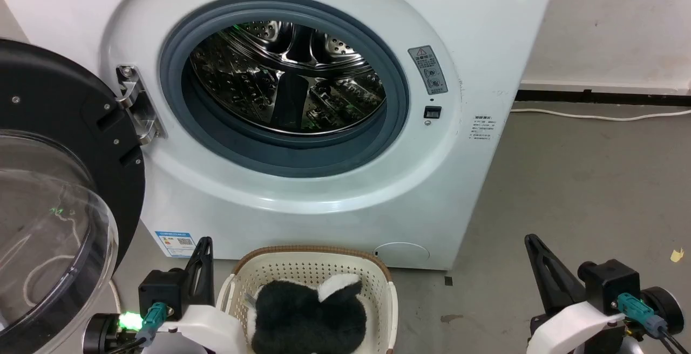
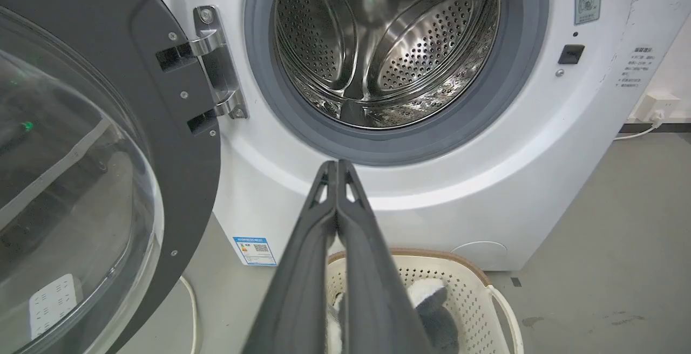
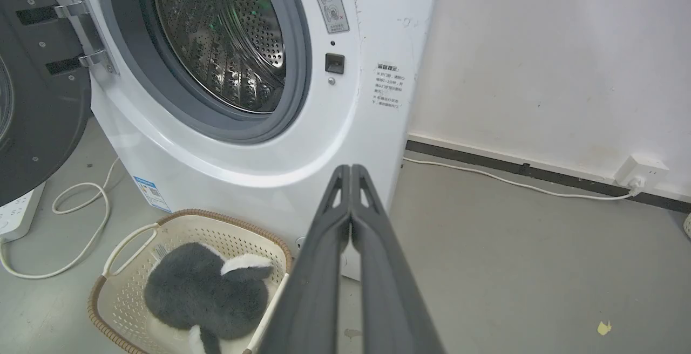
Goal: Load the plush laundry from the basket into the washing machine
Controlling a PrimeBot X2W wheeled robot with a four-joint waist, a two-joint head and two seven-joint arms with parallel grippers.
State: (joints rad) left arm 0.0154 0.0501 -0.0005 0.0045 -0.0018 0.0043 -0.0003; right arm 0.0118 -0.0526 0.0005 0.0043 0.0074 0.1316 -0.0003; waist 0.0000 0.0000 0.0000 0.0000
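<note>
The fluffy black plush laundry (image 1: 307, 316) with white patches lies inside the cream basket (image 1: 378, 281) on the floor, right before the washing machine (image 1: 345, 197). The machine's door (image 1: 59, 181) hangs wide open at the left, baring the steel drum (image 1: 286, 79). My left gripper (image 1: 204, 243) stands shut just left of the basket, its fingertips pressed together (image 2: 337, 166). My right gripper (image 1: 532, 240) is shut too (image 3: 351, 169), well to the right of the basket over the floor. From the right wrist the plush (image 3: 205, 289) and the basket (image 3: 124, 300) show at the lower left.
A white cable (image 3: 81, 224) loops on the floor beside a power strip (image 3: 16, 216) under the open door. Another cable (image 3: 513, 181) runs along the wall to a socket (image 3: 642, 173) at the right. Grey floor (image 1: 583, 181) lies open right of the machine.
</note>
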